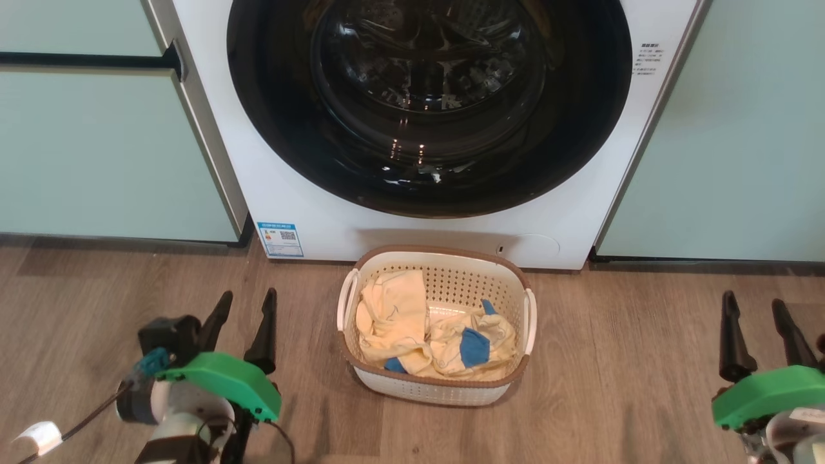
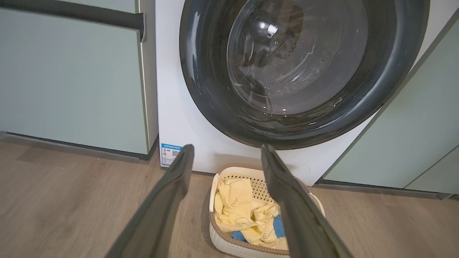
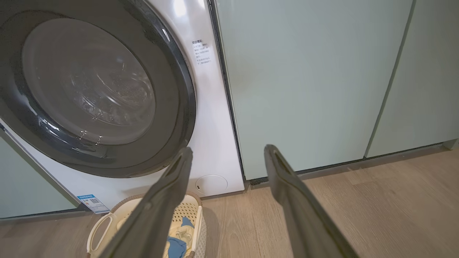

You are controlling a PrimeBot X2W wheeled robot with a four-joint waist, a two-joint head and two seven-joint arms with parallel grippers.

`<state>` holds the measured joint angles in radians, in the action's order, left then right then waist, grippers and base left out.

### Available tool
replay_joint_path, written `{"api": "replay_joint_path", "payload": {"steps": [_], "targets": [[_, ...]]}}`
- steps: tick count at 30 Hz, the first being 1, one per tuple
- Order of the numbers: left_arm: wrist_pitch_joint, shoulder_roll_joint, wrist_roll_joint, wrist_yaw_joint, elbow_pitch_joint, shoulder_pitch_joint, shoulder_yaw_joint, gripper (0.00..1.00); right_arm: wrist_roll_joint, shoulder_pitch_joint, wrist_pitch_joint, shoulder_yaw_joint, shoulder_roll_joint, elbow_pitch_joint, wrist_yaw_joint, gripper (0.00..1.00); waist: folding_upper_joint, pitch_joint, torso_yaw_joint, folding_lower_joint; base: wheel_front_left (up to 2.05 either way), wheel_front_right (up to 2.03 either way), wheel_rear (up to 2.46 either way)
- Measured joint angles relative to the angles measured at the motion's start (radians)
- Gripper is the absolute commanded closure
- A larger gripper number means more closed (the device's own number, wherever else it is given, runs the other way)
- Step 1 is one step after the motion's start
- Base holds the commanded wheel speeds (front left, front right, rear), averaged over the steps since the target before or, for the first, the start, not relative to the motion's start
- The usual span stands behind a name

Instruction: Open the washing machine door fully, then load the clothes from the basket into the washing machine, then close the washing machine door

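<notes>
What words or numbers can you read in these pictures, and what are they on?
Blue sticker, low on the front of the washing machine: small print and a square code, too small to read.
Grey printed label, near its upper right edge: several lines, too blurred to read.
So no text can be quoted.

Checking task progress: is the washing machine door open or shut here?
Shut. The washing machine door lies flush against the white front of the washing machine, with no gap at its rim.
</notes>
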<state>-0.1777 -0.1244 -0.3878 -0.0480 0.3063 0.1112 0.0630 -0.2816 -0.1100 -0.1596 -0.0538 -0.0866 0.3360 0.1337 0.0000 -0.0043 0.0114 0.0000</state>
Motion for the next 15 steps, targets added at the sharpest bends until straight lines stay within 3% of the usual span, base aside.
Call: {"api": "replay_joint_path", "payload": {"steps": [15], "targets": [[-0.044, -0.009, 0.180, 0.007, 0.007, 0.021, 0.003, 0.00, 0.168, 0.000, -0.030, 0.016, -0.001, -0.023, 0.000, 0.00, 0.0000, 0.004, 0.000, 0.0000, 0.00, 0.00, 0.00]]}}
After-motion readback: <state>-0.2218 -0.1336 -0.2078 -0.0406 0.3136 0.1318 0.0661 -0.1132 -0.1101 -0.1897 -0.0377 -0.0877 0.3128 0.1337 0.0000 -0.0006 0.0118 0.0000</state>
